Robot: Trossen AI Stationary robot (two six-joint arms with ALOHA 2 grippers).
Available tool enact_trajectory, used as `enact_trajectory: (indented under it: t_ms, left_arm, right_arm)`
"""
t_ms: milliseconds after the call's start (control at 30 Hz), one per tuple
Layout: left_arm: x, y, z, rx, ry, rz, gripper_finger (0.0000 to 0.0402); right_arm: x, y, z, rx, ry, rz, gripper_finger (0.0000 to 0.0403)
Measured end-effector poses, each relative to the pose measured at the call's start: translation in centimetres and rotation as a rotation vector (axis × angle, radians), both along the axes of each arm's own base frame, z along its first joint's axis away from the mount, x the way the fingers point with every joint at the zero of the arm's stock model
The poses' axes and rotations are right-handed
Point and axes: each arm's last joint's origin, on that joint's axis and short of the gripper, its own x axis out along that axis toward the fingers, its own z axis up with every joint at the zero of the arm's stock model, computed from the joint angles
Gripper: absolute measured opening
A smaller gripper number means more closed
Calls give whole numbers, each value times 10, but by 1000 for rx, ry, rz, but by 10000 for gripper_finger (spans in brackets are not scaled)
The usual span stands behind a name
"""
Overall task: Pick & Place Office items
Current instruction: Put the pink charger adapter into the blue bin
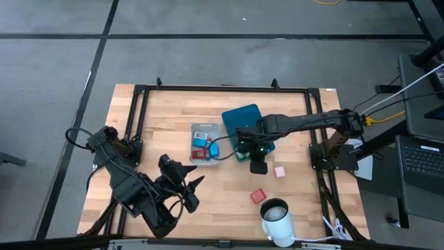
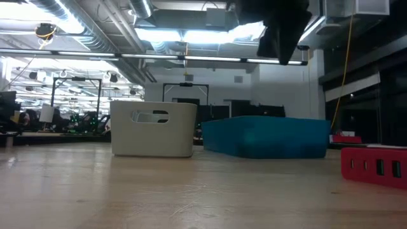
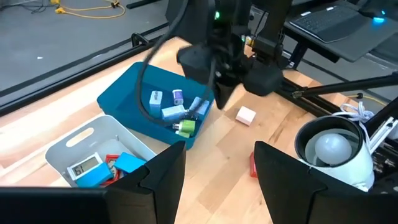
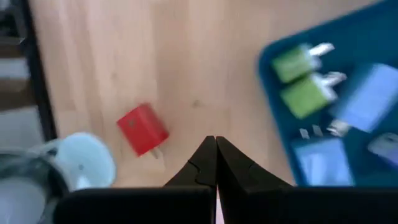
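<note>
The teal tray (image 1: 243, 121) holds several small green, light blue and white pieces (image 3: 177, 112). The grey bin (image 1: 207, 143) next to it holds red and blue ones (image 3: 102, 167). A pink block (image 1: 279, 171) and a red block (image 1: 258, 196) lie flat on the bare wood. My right gripper (image 4: 216, 149) is shut and holds nothing; it hangs above the table (image 2: 283, 32) just off the tray's near corner, the pink block beside it (image 3: 246, 115). My left gripper (image 3: 217, 168) is open and waits near the table's near left side (image 1: 189, 184).
A white round cup-like thing (image 1: 277, 219) stands at the table's near edge, close to the red block (image 4: 143, 129). A black metal frame (image 1: 222, 88) runs around the table top. Bare wood shows between the bin and my left arm. A laptop (image 1: 422, 161) sits off the right side.
</note>
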Motion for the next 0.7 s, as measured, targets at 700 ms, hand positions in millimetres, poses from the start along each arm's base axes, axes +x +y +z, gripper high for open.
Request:
enact_trajectory:
  t_ms: [700]
  left_arm:
    - [-2, -2, 0, 17, 18, -23, 186]
  right_arm:
    - [-110, 24, -94, 161, 310, -370, 3]
